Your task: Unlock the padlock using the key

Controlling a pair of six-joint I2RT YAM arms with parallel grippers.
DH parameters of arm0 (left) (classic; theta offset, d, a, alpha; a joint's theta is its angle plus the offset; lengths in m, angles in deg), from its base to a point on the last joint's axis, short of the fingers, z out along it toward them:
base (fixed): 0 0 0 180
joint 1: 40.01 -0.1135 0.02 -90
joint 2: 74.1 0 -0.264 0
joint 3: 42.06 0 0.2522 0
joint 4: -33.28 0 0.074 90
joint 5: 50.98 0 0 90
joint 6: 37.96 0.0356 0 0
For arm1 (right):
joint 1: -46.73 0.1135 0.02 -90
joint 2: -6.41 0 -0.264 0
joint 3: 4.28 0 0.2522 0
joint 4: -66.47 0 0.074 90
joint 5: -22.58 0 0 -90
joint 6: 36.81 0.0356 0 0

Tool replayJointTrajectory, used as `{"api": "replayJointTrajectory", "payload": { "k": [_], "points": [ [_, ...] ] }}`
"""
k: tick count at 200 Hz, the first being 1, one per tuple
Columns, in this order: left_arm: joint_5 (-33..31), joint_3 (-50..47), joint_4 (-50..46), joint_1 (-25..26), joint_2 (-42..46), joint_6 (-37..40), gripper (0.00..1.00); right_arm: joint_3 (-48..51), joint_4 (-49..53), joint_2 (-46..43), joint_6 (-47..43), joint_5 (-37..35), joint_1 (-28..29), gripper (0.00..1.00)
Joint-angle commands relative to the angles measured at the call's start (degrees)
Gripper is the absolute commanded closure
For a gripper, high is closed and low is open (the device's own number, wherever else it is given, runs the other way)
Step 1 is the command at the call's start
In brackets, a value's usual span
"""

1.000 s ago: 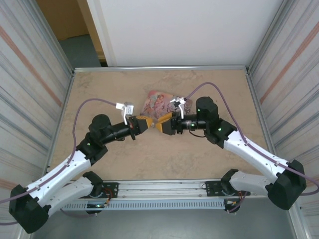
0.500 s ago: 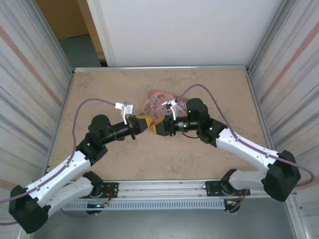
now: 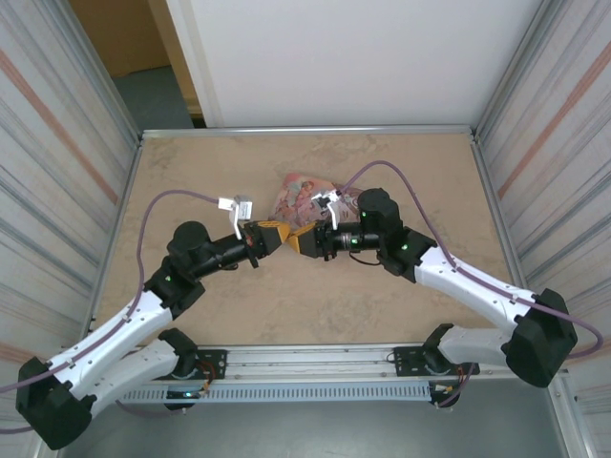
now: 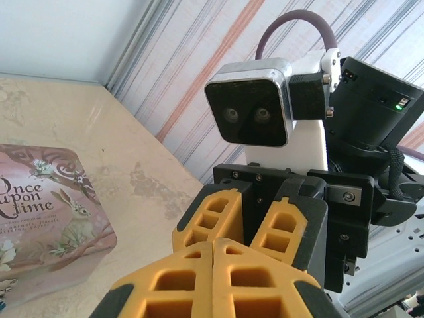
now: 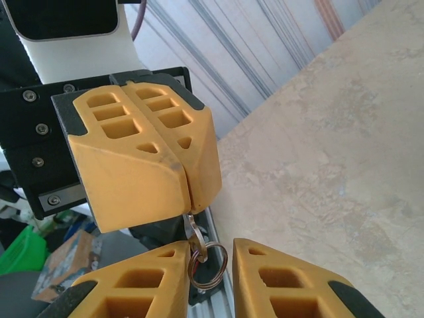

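Since a second ago the right arm has edged leftward and brought the right gripper (image 3: 305, 239) a little closer to the left gripper (image 3: 283, 233); the two sets of yellow fingers now meet nose to nose above the table (image 3: 191, 172), just in front of the pink tin (image 3: 298, 191); the left arm has barely stirred.

From the right wrist, the left gripper's fingers are clenched flat against each other, seam closed, pinching the key (image 5: 191, 227); a short tab of thin silver metal pokes out of the seam at the fingertips; its long axis runs along the line between the two grippers, the exposed end pointing straight at the right gripper; the rest is hidden between the pads. A round, dark coppery wire key ring (image 5: 207, 268) hangs from that exposed end and sits in the gap between the right fingers, close against the one on the view's left; those fingers stand apart, clamped on nothing.

All four fingers are blocky moulded plastic, matte yellow, with hollow rectangular and triangular pockets, on black bolted mounts; the tin is a round-cornered box printed with rabbits and lettering, lying on the mottled beige, stone-look tabletop.
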Motion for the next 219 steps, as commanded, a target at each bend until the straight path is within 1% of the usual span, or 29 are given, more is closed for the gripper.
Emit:
{"api": "replayJointTrajectory", "payload": {
  "k": [1, 32, 82, 183, 197, 219],
  "points": [
    [-0.3, -0.6, 1.7, 0.6, 1.1, -0.3, 1.00, 0.1, -1.8, -1.4, 1.2, -0.7, -0.5, 0.77],
    [-0.4, -0.6, 1.9, 0.6, 1.1, -0.4, 1.00, 0.3, -3.2, -1.3, 2.3, -0.3, -0.7, 0.77],
    [-0.5, -0.7, 2.2, 0.6, 0.9, -0.6, 1.00, 0.2, -3.5, -0.6, 2.6, 0.1, -0.7, 0.80],
    [-1.3, -0.8, 3.6, 0.7, 0.8, -1.2, 1.00, 0.2, -3.4, 1.0, 2.8, 0.7, -0.4, 0.79],
    [-1.3, -0.8, 3.6, 0.7, 0.7, -1.3, 1.00, 0.3, -3.6, 1.1, 2.8, 0.5, -0.2, 0.80],
    [-1.4, -0.9, 3.6, 0.7, 0.8, -1.3, 1.00, 0.4, -3.5, 0.9, 2.8, 0.2, -0.2, 0.84]
  ]
}}
